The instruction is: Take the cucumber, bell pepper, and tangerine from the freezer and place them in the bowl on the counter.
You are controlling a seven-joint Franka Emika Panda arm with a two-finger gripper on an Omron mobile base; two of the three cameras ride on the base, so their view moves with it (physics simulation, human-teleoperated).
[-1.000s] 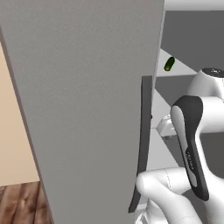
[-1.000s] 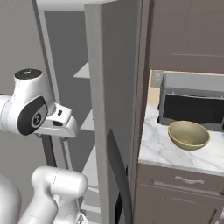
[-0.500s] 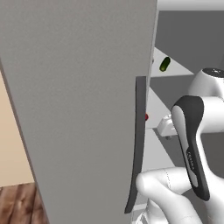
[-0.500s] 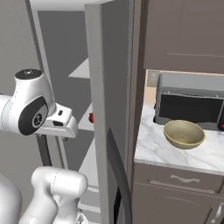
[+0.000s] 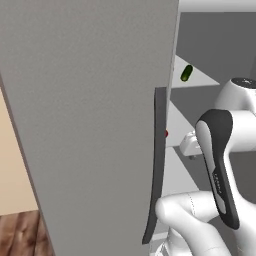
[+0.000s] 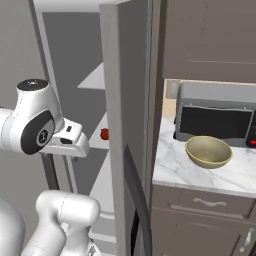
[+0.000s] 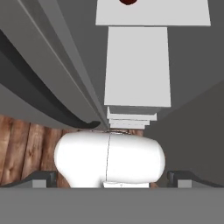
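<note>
Room: a rendered kitchen with brown wall cupboards [image 6: 210, 35], a wood-plank floor [image 7: 26, 144] and a tall grey freezer [image 5: 90, 125] standing open.
Freezer door: swung wide; in the left base view its plain grey face takes up the left half, and its long dark curved handle [image 5: 156, 165] runs down the door's edge.
Shelves: pale grey shelves [image 6: 100, 77] step down inside the freezer; the hand view looks down along them [image 7: 138, 65].
Cucumber [image 5: 186, 73]: dark green, lying on an upper shelf near that shelf's front edge, seen just past the door edge.
Bell pepper [image 6: 104, 134]: glossy red, on a middle shelf near its front edge, partly hidden by the door; it also shows at the top of the hand view [image 7: 127, 1].
Tangerine: cannot tell where it is.
Desk [image 6: 185, 172]: white marble top over brown drawers, right of the freezer.
Bowl [image 6: 208, 151]: pale yellow-olive, upright on the desk towards its front edge, just in front of the grey microwave [image 6: 215, 117].
Arm: white, held in front of the freezer at about the bell pepper's height.
Jaws [image 7: 111, 177]: spread wide, holding nothing, tips at the bottom corners of the hand view.
</note>
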